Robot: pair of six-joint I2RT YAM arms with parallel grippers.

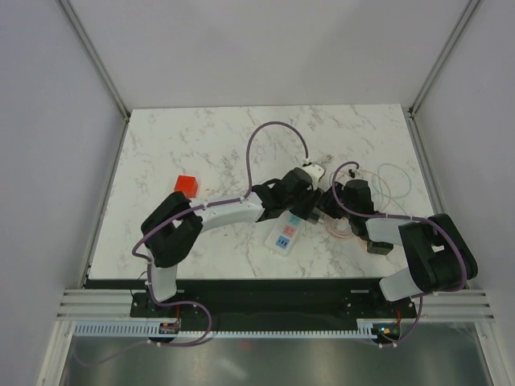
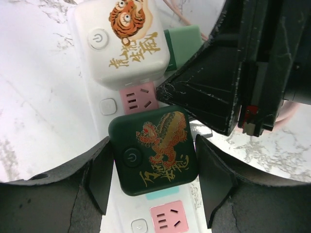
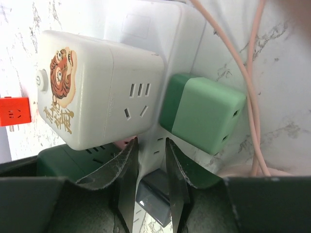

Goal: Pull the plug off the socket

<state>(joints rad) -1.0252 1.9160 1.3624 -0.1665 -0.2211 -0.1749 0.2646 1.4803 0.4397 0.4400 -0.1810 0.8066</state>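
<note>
1. white plastic power strip with pink and blue square labels, the socket [image 1: 286, 235], lies on the marble table [image 1: 185, 145] between the two arms.
2. dark green cube plug with a gold dragon print [image 2: 153, 150] sits in the strip, one outlet along from a white cube adapter with a tiger print [image 2: 121, 41]. a light green block adapter [image 3: 201, 116] stands at the strip's edge, just beside the white cube.
3. step in hand, as judged: the grasp is made and the pull has not begun. the plug sits flush on the strip.
4. left gripper [image 2: 155, 170]: spread to the plug's width, with its fingers [image 2: 99, 179] on two opposite sides of the plug. both appear in contact, so it is judged to be grasping the plug.
5. right gripper [image 3: 150, 160]: part open, with the strip's edge between the fingers. the tips point down at the strip between the white cube and the green block. the strip is gripped by its side edge; it is judged to be pinning the strip down.
6. next move calls for a straight pull away from the strip's face while the strip is held down. risks: the strip lifting with the plug, or the pads slipping on its smooth sides.
</note>
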